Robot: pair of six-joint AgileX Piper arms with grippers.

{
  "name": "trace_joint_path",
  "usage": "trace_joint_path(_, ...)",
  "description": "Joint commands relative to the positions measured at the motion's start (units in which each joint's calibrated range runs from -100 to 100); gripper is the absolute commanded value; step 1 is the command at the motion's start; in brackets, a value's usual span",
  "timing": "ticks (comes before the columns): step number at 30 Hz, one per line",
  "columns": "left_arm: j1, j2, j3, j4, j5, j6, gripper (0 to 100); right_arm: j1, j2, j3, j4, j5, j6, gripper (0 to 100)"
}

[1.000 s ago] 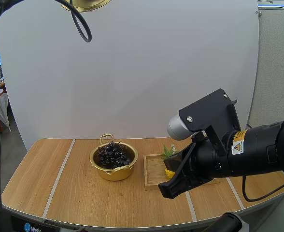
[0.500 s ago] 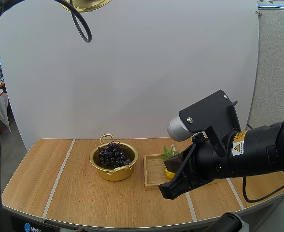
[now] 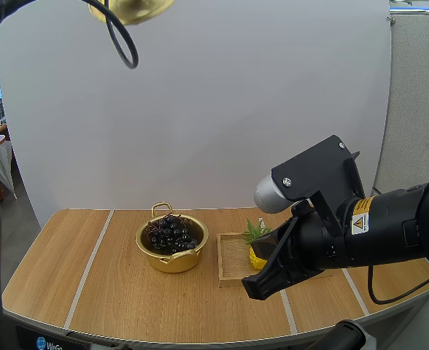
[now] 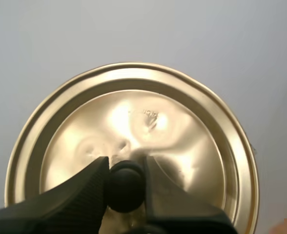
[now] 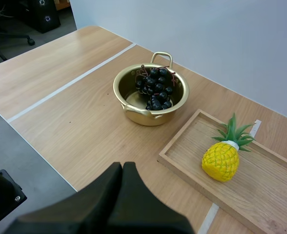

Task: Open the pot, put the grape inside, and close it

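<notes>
- Gold lid (image 4: 182, 126) was clamped by its knob (image 4: 125, 184) in left gripper (image 4: 125, 165), high over table (image 3: 68, 277).
- Grapes (image 3: 171, 233) sat inside open pot (image 3: 172, 264).
- Right gripper (image 5: 123, 168) was clenched on nothing, near tray (image 5: 265, 195) with pineapple (image 5: 220, 163).

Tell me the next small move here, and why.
Probably lower the left gripper toward the pot. It grips the lid by its knob, high above the pot, and the grapes already lie inside the open pot, so only closing looks left.

Grapes (image 3: 171, 234) in pot (image 3: 172, 261) on worktop (image 3: 68, 271); tray (image 5: 270, 191) with pineapple (image 5: 220, 162) just right of pot; lid (image 4: 133, 127) high above.
</notes>
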Motion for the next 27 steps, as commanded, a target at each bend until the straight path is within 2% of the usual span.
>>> trace_joint_path(1, -0.16, 0.4, -0.4, 0.4, 18.7, -0.4, 0, 0.0, -0.5, 0.1, -0.5, 0.2, 0.0, 0)
trace_joint_path(8, -0.16, 2.4, 4.9, 0.3, 18.7, -0.4, 0, 0.0, -0.5, 0.1, -0.5, 0.2, 0.0, 0)
trace_joint_path(15, -0.16, 2.5, 19.1, -2.0, 18.7, 2.2, 0, -0.1, -0.5, 0.1, -1.0, 0.2, 0.0, 0)
trace_joint_path(20, -0.16, 2.5, 29.9, -3.1, 18.2, 4.3, 0, -1.7, -0.5, 0.1, -2.0, 1.6, 0.0, 0)
trace_joint_path(27, -0.16, 2.5, 42.3, -3.2, 3.0, 6.5, 0, -4.2, -0.5, 0.1, -1.8, 2.8, 0.0, 0)
